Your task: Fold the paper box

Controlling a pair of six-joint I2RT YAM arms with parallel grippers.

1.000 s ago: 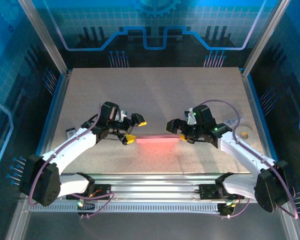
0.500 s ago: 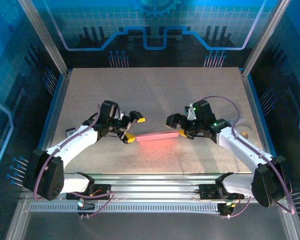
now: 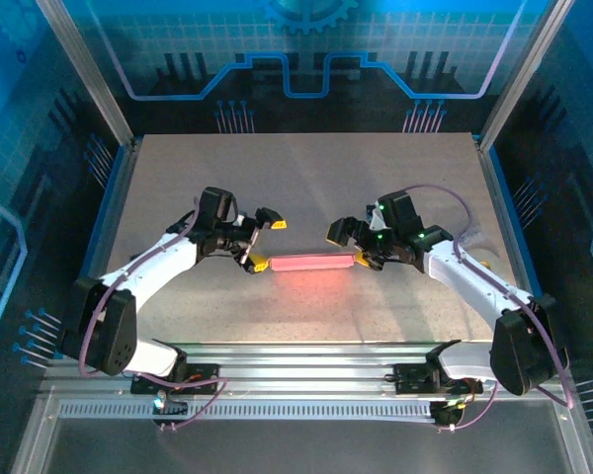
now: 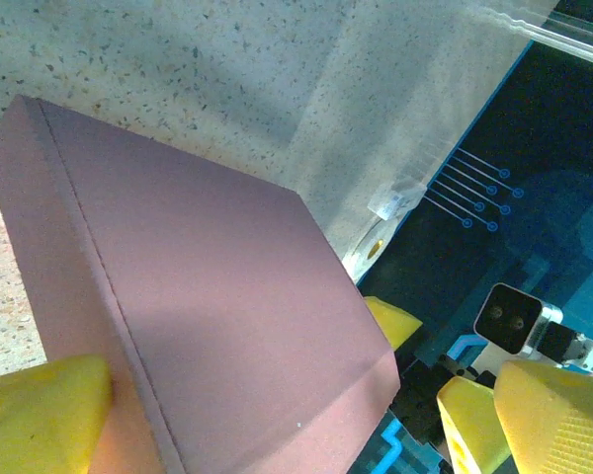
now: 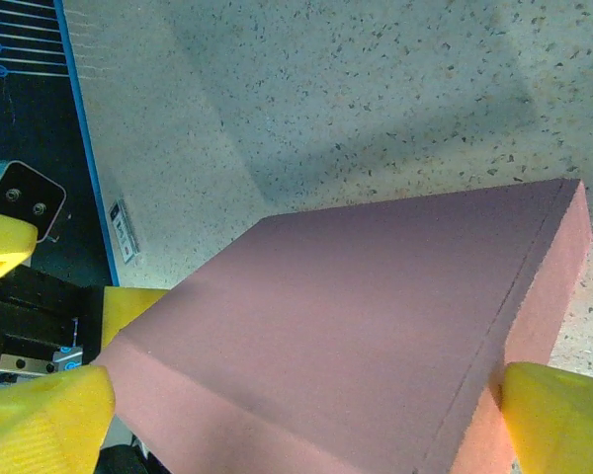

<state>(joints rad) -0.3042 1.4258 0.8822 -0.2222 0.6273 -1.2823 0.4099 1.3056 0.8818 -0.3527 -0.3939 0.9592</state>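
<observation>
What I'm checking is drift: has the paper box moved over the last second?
Yes. In the top view the paper box has shifted up the picture, away from the metal rail along the near edge.

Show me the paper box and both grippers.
paper box [image 3: 311, 264]: top view, middle of its pink face.
left gripper [image 3: 267, 243]: top view, midway between its yellow fingertips.
right gripper [image 3: 347, 247]: top view, midway between its yellow fingertips.

No text can be read anywhere. A small white rectangular label [image 5: 125, 233] lies on the speckled grey worktop [image 5: 376, 99] beside its blue edge — its dark print is too fine to make out. The left wrist view shows a small white tag [image 4: 387, 204] — blurred, unreadable.
</observation>
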